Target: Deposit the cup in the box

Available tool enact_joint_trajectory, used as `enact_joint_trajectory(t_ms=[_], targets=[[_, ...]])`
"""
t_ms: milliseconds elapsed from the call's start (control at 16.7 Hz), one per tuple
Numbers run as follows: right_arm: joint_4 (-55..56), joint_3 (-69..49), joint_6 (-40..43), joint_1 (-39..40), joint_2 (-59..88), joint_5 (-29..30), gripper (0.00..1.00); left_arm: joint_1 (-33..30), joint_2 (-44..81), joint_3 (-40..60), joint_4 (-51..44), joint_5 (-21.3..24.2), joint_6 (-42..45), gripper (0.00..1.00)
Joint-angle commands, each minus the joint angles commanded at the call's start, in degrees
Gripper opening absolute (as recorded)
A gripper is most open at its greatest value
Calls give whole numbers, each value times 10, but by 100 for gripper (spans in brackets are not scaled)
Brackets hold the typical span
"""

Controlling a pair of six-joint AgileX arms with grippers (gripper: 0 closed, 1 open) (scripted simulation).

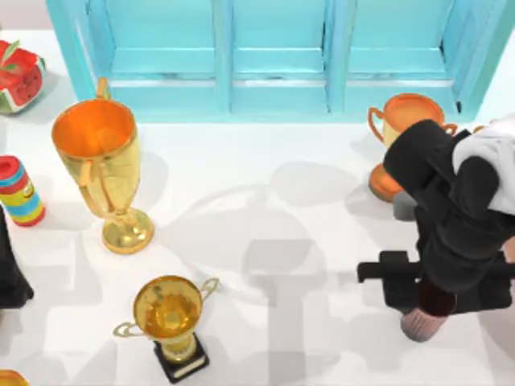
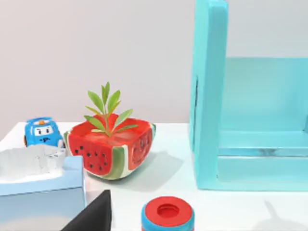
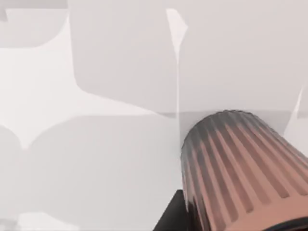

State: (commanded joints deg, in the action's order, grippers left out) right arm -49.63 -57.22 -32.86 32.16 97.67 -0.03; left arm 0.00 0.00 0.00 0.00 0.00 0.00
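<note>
Near the table's (image 1: 265, 241) front right corner, our right pincer (image 1: 430, 293) pinches the cup (image 1: 426, 312). The cup's dark mouth sits right under the black fingers and its ribbed side leans out below them, tilted. Behind it stands the orange trophy (image 1: 402, 121). Our left arm (image 1: 12, 269) is parked at the table's left edge; whether its pincer is spread or pressed together we cannot tell.
</note>
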Motion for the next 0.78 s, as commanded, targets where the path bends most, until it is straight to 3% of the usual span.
enact_joint_trajectory(t_ms=[120, 780], targets=[[0, 0, 0, 0, 0, 0, 0, 0, 0, 0, 0, 0, 0, 100], [-11, -17, 15, -17, -4, 0, 0, 0, 0, 0, 0, 0, 0, 100]])
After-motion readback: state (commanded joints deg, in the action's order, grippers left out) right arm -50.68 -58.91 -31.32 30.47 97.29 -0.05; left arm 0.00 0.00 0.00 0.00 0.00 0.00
